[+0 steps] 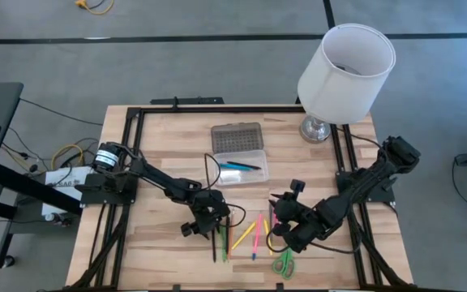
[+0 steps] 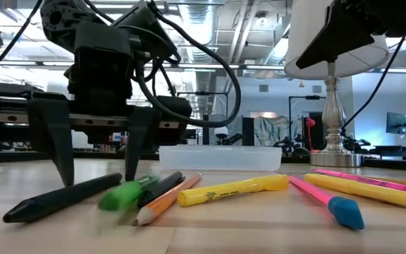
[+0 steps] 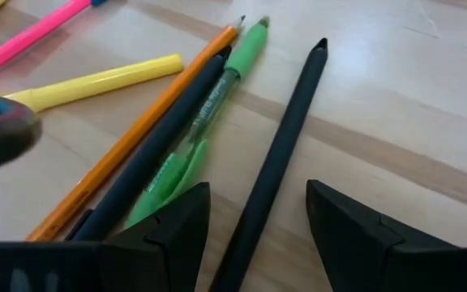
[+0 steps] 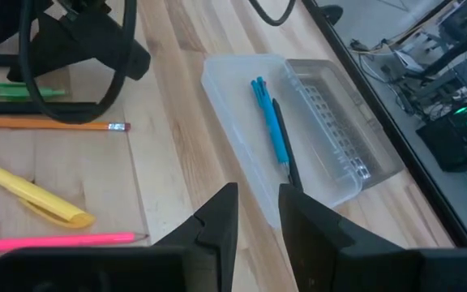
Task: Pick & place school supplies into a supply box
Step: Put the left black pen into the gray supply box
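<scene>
Several pens, pencils and markers lie flat on the table near its near edge. A black pen (image 3: pixel 278 154), a green pen (image 3: pixel 217 105), a dark pen and an orange pencil (image 3: pixel 144 130) lie side by side. My left gripper (image 1: pixel 213 221) is open and low over them, one finger on each side of the black pen (image 2: pixel 62 197) without touching it. The supply box (image 1: pixel 240 169) lies open, its dotted lid (image 1: pixel 235 136) folded back, with a blue pen (image 4: pixel 267 118) and a dark pen inside. My right gripper (image 4: pixel 258 215) hovers right of the pens with a narrow gap and holds nothing.
A yellow highlighter (image 2: pixel 231 189), pink markers (image 2: pixel 361 180) and the green-handled scissors (image 1: pixel 283 264) lie under and beside the right arm. A white-shaded lamp (image 1: pixel 347 69) stands at the far right corner. Black rails run along the table's sides.
</scene>
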You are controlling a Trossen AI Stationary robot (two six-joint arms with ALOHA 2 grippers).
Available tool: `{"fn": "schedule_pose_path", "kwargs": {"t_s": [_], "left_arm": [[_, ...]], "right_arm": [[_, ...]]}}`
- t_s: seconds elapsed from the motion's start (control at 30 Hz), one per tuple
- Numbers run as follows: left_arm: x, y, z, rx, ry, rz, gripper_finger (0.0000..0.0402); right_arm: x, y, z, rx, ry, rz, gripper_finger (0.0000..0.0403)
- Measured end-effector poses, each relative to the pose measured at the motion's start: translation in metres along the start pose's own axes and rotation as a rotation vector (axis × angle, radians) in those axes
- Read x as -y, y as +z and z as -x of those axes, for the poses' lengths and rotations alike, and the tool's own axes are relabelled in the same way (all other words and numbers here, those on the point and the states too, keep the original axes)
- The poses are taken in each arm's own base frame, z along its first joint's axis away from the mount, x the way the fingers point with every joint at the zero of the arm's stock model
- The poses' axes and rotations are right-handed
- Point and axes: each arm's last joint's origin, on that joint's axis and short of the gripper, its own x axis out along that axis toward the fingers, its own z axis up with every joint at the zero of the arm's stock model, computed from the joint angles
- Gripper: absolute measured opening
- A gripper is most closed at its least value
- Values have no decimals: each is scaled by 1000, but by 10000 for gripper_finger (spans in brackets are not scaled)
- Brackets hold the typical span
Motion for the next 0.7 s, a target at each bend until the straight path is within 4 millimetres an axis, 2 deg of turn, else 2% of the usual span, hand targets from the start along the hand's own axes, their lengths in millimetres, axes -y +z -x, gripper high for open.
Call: {"fn": "schedule_pose_path", "kwargs": {"t_s": [0.23,0.7], "left_arm": [[0,0,0,-6,3,13,190],[2,-3,1,-47,-2,16,83]], "right_arm": [[0,0,0,0,0,-5,87],[0,0,0,-1,0,-15,87]]}}
